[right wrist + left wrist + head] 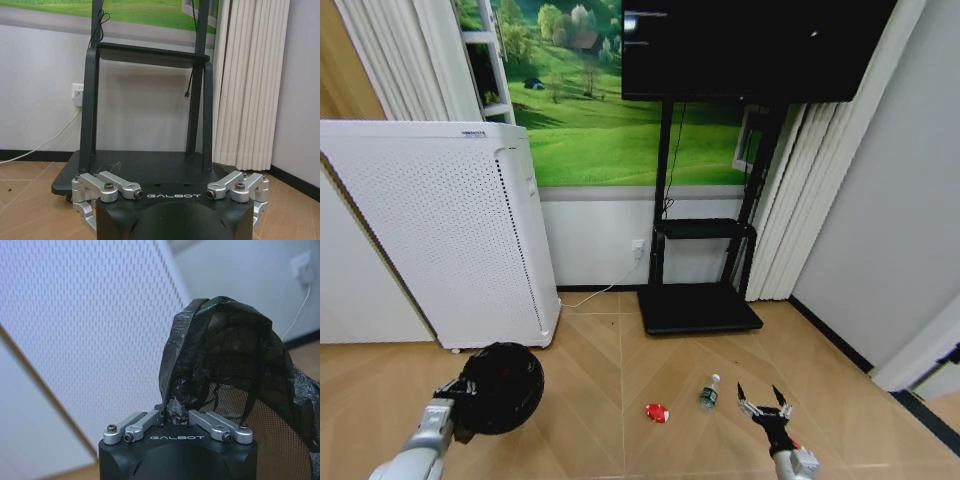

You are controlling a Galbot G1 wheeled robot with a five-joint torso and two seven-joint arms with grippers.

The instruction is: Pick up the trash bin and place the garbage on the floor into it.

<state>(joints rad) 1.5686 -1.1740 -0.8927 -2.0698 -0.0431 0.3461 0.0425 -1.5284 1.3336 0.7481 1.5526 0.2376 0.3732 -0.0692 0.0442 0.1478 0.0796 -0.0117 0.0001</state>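
The left gripper (175, 415) pinches the black mesh bin (502, 386) by its soft liner rim, while the right gripper (765, 406), jaws wide, hovers near the bottle (709, 393) and 1 packet (658, 412) on the floor.

head view looks down, wrist views close, forward-facing

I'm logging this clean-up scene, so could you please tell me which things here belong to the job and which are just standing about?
Part of the job:
- trash bin, its rim held by the left hand
- red-and-white packet
- small bottle
- right hand, open, near the bottle

Just standing about:
- white perforated appliance
- black screen stand
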